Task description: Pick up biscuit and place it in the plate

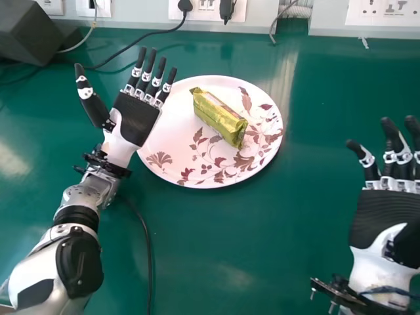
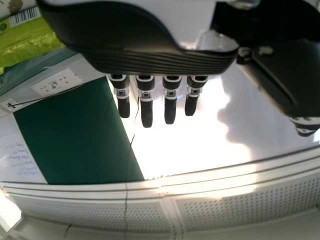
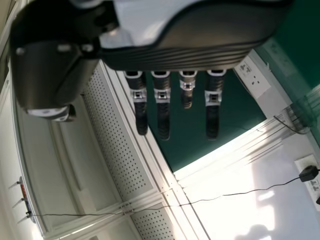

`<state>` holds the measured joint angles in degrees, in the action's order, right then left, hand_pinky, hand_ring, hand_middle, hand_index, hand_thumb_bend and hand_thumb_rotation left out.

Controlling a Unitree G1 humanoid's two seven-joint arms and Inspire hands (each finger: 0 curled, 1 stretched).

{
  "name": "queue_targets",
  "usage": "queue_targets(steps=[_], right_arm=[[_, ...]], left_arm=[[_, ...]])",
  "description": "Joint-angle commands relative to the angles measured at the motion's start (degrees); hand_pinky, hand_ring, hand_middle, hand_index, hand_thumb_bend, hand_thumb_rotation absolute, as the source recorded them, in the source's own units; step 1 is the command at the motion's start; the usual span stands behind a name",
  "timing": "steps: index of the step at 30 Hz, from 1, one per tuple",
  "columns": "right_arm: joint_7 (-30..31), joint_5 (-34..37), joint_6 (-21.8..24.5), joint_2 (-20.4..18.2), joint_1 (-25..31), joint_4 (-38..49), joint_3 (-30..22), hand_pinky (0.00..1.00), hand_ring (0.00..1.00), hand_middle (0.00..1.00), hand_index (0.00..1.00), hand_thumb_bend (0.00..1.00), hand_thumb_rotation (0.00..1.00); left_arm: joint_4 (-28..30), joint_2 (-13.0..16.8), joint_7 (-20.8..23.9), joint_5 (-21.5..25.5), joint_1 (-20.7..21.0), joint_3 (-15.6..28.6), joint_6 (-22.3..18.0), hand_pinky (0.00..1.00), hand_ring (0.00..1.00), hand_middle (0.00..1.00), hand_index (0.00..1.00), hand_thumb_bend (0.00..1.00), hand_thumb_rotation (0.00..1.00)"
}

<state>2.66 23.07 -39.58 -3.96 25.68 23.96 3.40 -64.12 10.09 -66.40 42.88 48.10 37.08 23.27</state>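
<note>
Had green-gold biscuit pkt nr middle of floral plate, fully inside rim, ungripped. Held L hand open at plate's L edge, palm up, w/ fingers straight & clear of pkt. Held R hand open too, palm up, off to R of plate, w/ fingers loosely extended. Looked pretty much done, incl. pick-up & placing. Needed no more work on pkt, prob. just L hand's withdrawal from plate.

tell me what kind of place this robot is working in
Probably a lab or workshop bench: a green work surface, a row of wall sockets with black plugs and cables behind it, and perforated panels in the room beyond.
</note>
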Motion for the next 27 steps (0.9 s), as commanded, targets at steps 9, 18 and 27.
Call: queue_targets(steps=[9, 18, 27], right_arm=[[3.2, 2.5, 0.1, -1.0, -0.9, -2.6, -1.2, 0.65, 0.73, 0.78, 0.79, 0.7, 0.6], [3.0, 0.9, 0.3, -2.2, -0.6, -2.3, -2.1, 0.66, 0.73, 0.79, 0.83, 0.68, 0.58], [-6.4, -18.8, 1.6, -5.5, 2.4, 0.8, -4.6, 0.67, 0.74, 0.79, 0.8, 0.68, 0.6]], left_arm=[[-2.3, -1.0, -0.3, 0.0, -4.7, -0.1, 1.2, 0.92, 0.89, 0.94, 1.0, 1.0, 0.66], [-2.5, -1.2, -0.1, 0.5, -4.1, -0.2, 1.9, 0.9, 0.89, 0.94, 0.99, 1.0, 0.67], [-2.9, -0.5, -1.4, -0.1, -5.1, -0.5, 0.7, 0.94, 0.93, 0.97, 1.0, 1.0, 0.66]])
